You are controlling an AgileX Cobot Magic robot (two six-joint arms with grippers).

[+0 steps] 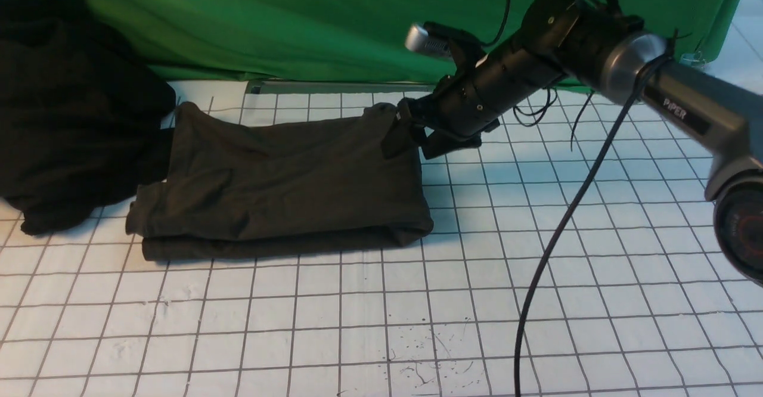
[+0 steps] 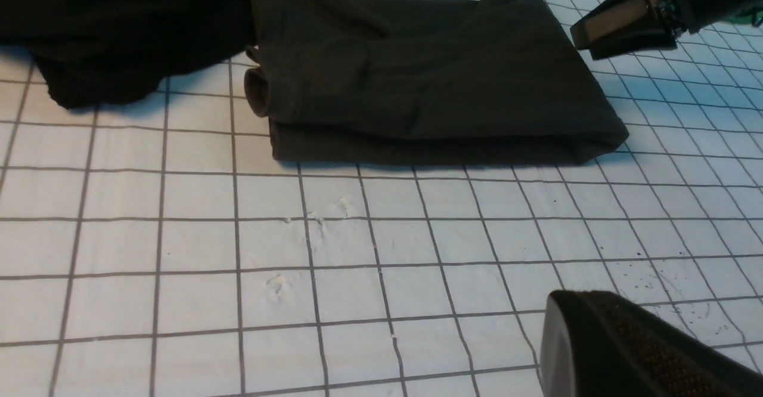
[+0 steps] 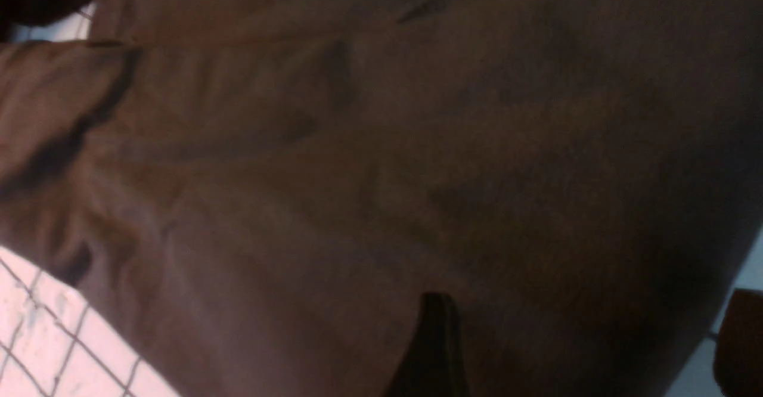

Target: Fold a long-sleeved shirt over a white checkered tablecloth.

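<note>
A wide white checkered tablecloth (image 1: pixel 536 301) carries a folded dark brownish-charcoal knit shirt (image 1: pixel 280 188) beside a black cloth heap (image 1: pixel 65 105) near its far-left corner.

One folded long-sleeved shirt (image 1: pixel 280 185), one black heap of cloth (image 1: pixel 65 105), one white checkered tablecloth (image 1: pixel 536 278), one green cloth (image 1: pixel 310 21).

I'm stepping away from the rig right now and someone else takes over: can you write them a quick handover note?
Right claw: open at the far right corner of the long-sleeved shirt, gripping nothing.
Left claw: shows in the left wrist view; it is closed; holds nothing visible.
Shirt: folded into a compact rectangle on the white checkered tablecloth, beside a black heap of cloth.
Done: the folding looks essentially complete.
Left: probably shift the folded shirt with the right arm; tidy the rolled left end if needed.
</note>
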